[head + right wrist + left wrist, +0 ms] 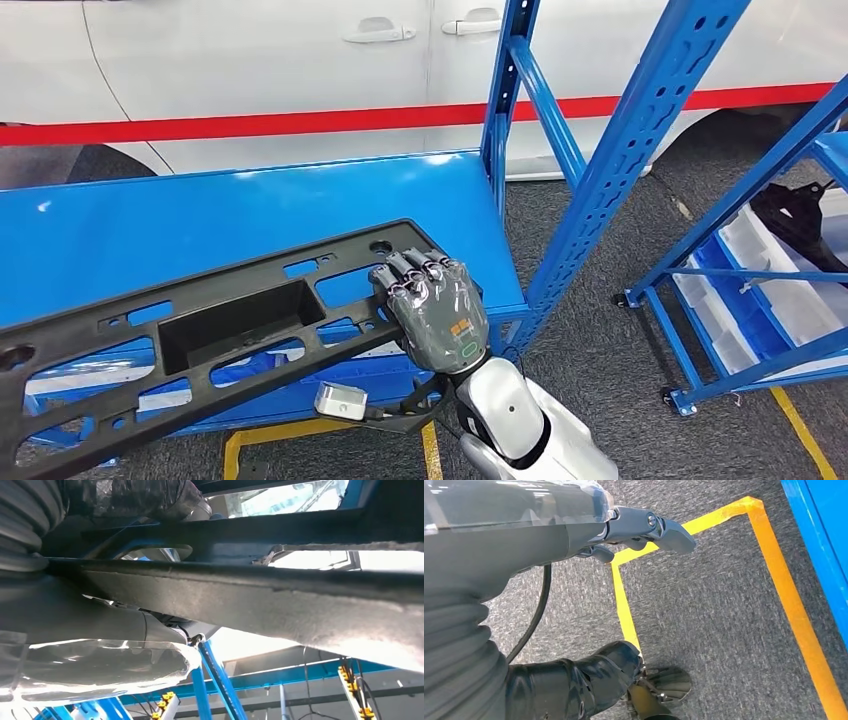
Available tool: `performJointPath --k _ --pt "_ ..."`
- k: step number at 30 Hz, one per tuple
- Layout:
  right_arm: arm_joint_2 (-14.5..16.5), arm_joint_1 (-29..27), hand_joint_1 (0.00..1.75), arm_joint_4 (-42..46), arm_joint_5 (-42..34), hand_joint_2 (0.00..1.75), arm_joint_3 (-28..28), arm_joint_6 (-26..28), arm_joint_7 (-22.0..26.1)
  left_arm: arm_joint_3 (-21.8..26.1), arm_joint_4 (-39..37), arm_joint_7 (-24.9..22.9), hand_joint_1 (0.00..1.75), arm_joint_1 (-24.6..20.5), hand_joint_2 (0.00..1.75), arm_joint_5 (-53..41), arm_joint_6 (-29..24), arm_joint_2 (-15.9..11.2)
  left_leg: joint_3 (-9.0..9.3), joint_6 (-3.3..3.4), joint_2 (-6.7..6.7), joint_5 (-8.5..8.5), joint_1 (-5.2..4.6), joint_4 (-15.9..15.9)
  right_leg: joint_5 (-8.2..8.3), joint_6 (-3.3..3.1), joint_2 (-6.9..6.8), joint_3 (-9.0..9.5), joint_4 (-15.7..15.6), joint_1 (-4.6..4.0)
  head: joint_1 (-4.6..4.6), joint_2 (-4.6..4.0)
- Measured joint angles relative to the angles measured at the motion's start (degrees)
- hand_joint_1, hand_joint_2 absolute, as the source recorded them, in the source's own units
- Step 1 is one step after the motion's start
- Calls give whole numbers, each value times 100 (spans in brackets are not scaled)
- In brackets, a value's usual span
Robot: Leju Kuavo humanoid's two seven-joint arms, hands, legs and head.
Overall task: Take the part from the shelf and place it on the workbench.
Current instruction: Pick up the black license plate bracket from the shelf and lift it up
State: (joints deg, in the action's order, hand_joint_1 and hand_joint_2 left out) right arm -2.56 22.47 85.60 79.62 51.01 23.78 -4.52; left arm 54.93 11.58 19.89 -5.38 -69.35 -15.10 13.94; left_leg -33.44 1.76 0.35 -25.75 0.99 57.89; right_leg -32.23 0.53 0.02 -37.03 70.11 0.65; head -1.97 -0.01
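Black part [200, 335] gripped by right hand [435, 310], left hand [574, 530] empty, fingers apart

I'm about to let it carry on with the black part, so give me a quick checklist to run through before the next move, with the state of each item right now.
1. Right hand on the black part: ok, its fingers curl over the part's end by the shelf post.
2. Thumb under the part: ok, the right wrist view shows it pressed beneath.
3. Part free of the blue shelf: cannot tell, it lies across the shelf top at an angle.
4. Left hand helping: not ok, it hangs over the floor, holding nothing.
5. Far end of the part supported: cannot tell, it runs out of frame.
6. Blue upright near the hand: ok, not touching.
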Motion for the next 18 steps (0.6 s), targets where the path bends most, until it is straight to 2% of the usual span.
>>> performJointPath --k 2,3,5,7,8,9,11,12,13,14,16,17,18 --pt "1 8 175 2 -5 175 -3 0 0 0 0 0 0 -3 175 8 0 2 -50 -35 -5 5 -12 66 218 -40 0 422 -730 -5 1 -1" --pt "1 8 175 3 -8 175 -5 -1 0 0 0 0 0 -4 175 11 -1 3 -76 -66 -6 14 -21 91 257 -63 1 514 -928 -17 1 -1" --pt "1 4 175 4 -15 175 -8 -3 0 1 0 -1 0 0 175 13 -1 3 -115 -145 -5 53 -38 104 281 -116 9 497 -1004 -41 3 -1" --pt "1 4 175 3 -21 175 -11 -6 0 2 0 -2 0 5 175 14 -1 2 -153 -214 -4 10 -30 135 346 -205 4 466 -1030 -17 2 0" --pt "3 8 175 3 -24 175 -12 -7 0 2 0 -1 0 5 175 16 -1 1 -209 -243 -6 -110 -26 261 381 -253 -4 447 -1051 -2 2 0" --pt "4 10 175 3 -27 175 -13 -8 0 2 0 -1 0 5 175 17 -1 1 -308 -269 -7 -301 -20 507 414 -291 -14 422 -1064 7 2 1" --pt "7 10 175 3 -34 175 -14 -13 -5 2 0 -3 0 7 175 20 0 1 -570 -309 -8 -723 -15 1224 463 -321 -23 348 -1056 -2 3 1" --pt "7 8 175 3 -38 175 -15 -15 -9 2 0 -5 0 9 175 20 0 1 -661 -320 -7 -848 -14 1523 485 -324 -25 306 -1045 -8 3 1" --pt "7 6 175 3 -41 175 -16 -17 -13 2 0 -8 0 10 175 20 0 1 -656 -321 -7 -864 -14 1629 505 -323 -24 266 -1031 -13 3 0" --pt "7 5 175 3 -45 175 -17 -19 -15 2 0 -10 0 10 175 20 0 1 -544 -313 -7 -786 -14 1526 521 -319 -21 231 -1013 -17 4 0" --pt "7 4 175 3 -51 175 -22 -19 -19 2 0 -11 0 4 175 20 0 -1 -63 -261 -11 -487 -20 761 542 -302 -15 196 -985 -22 4 0" --pt "7 5 175 3 -56 175 -27 -19 -20 3 0 -9 0 1 175 20 0 -3 149 -232 -15 -384 -32 388 554 -283 -13 183 -974 -31 4 -1" --pt "7 5 175 3 -60 175 -32 -18 -21 3 0 -8 0 -3 175 20 0 -5 283 -206 -20 -329 -45 140 573 -254 -13 169 -969 -36 4 -1"
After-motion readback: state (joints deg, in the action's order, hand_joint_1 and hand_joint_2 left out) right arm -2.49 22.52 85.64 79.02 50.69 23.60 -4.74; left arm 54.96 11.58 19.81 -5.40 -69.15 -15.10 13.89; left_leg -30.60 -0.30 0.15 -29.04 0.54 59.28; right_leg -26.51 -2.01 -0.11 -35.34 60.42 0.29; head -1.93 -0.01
